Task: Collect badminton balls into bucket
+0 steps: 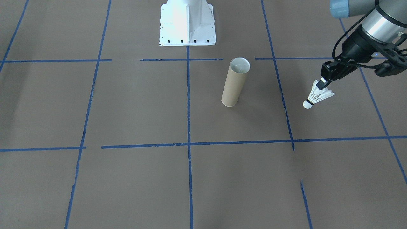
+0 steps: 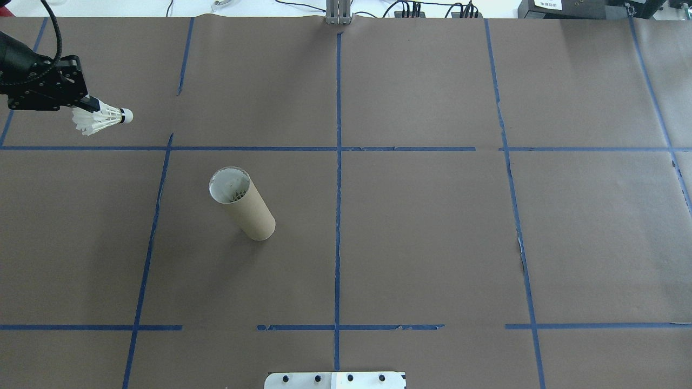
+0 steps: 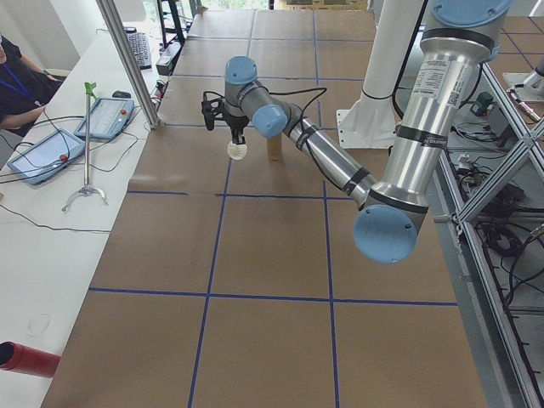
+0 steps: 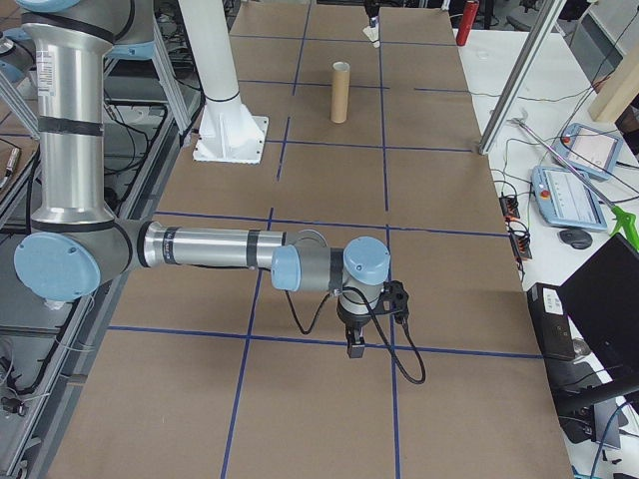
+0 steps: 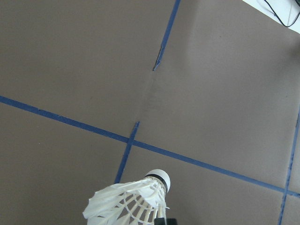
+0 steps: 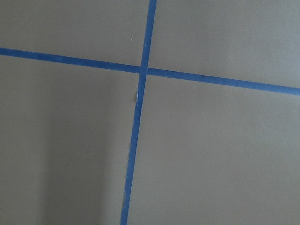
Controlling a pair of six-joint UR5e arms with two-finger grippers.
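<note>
One white feather shuttlecock [image 1: 316, 97], cork-tipped, is pinched at its skirt by the left gripper [image 1: 321, 85], right of frame; one upright tan cardboard tube [image 1: 234, 83] stands centre. The right gripper's [image 4: 354, 349] jaw state cannot be told.

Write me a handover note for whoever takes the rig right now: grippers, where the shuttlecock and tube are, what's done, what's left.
Left gripper: shut on the shuttlecock, pinching its feather skirt, cork tip pointing down and outward, held off the table.
Right gripper: seen only in the right side view, well above the table at the robot's right end, nothing visible in it; open or shut cannot be told.
Cardboard tube: upright near the table's middle, mouth open, apart from the shuttlecock.
Done: shuttlecock picked up.
Left: carry it over the tube mouth, cork down, release.
</note>
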